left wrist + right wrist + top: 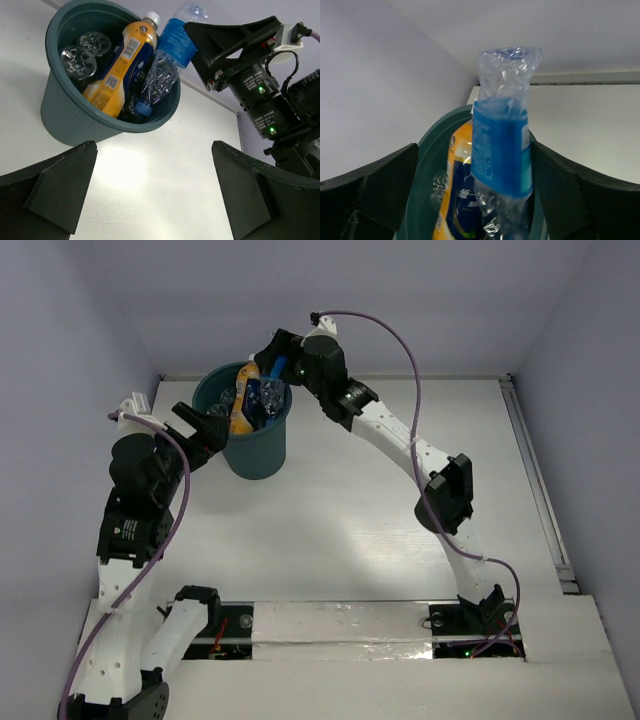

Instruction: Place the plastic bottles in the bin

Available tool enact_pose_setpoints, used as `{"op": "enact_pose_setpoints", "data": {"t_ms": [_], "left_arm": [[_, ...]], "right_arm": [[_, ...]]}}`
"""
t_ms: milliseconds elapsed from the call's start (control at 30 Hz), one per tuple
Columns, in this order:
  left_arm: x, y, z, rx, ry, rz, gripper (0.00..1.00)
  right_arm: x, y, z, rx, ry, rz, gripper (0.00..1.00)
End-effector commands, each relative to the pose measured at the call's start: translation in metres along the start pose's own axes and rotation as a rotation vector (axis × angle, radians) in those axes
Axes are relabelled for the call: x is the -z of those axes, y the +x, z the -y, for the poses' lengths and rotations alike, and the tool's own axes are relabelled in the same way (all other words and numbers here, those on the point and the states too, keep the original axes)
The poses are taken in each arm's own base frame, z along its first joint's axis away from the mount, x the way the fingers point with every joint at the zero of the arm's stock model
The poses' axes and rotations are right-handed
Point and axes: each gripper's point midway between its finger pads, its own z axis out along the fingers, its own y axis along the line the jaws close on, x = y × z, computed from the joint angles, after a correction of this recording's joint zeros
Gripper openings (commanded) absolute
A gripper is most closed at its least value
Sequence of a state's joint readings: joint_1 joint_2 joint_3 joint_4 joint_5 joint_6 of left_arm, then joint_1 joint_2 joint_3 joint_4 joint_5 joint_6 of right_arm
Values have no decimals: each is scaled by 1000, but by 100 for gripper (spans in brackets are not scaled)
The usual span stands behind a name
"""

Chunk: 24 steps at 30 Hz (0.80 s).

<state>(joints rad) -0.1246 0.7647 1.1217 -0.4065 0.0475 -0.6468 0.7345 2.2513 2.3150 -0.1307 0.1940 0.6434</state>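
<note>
The plastic bottles (117,65) stand packed in the bin (65,115), a dark teal bucket at the far left of the table (380,520). An orange bottle with a white cap leans against a crumpled clear bottle with a blue label (502,150), which pokes above the rim. Two clear bottles (77,60) show round ribbed ends deeper inside. The right gripper (473,150) has its fingers spread wide on either side of the blue-label bottle, not clamped. The left gripper (152,165) is just beside the bin, fingers apart and holding nothing.
</note>
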Motion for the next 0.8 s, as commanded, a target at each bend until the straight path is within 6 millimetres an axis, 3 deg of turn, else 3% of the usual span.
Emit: {"op": "enact_pose_setpoints", "data": {"t_ms": [0, 133, 233, 300, 433, 500, 533, 567, 600, 633, 667, 733, 767], "left_arm": [[4, -25, 18, -41, 35, 57, 99], [7, -38, 25, -62, 42, 91, 99], [8, -41, 28, -59, 53, 102, 99], [9, -40, 31, -56, 68, 94, 99], [11, -38, 38, -36, 100, 79, 99], [13, -36, 46, -28, 142, 65, 99], [15, -36, 51, -28, 163, 59, 99], [17, -35, 57, -28, 196, 47, 99], [18, -34, 60, -27, 213, 41, 99], [20, -34, 63, -21, 223, 35, 99], [23, -33, 63, -17, 221, 30, 99], [30, -33, 63, -11, 229, 33, 99], [31, -29, 62, -3, 229, 24, 99]], "right_arm": [[32, -61, -49, 20, -96, 91, 100], [52, -95, -59, 24, -80, 157, 100], [64, -108, -55, 29, -35, 174, 100], [71, -108, -44, 41, 19, 168, 100], [102, -109, -28, 47, 71, 163, 97], [137, -112, -25, 44, 47, 167, 68], [151, -113, -23, 43, 39, 170, 48], [185, -118, -18, 41, 32, 183, 5], [203, -122, -14, 38, 32, 192, 0], [221, -123, -10, 42, 31, 198, 0], [257, -126, 1, 60, 36, 212, 0], [294, -128, 17, 75, 67, 230, 0], [310, -123, 35, 90, 124, 222, 7]]}}
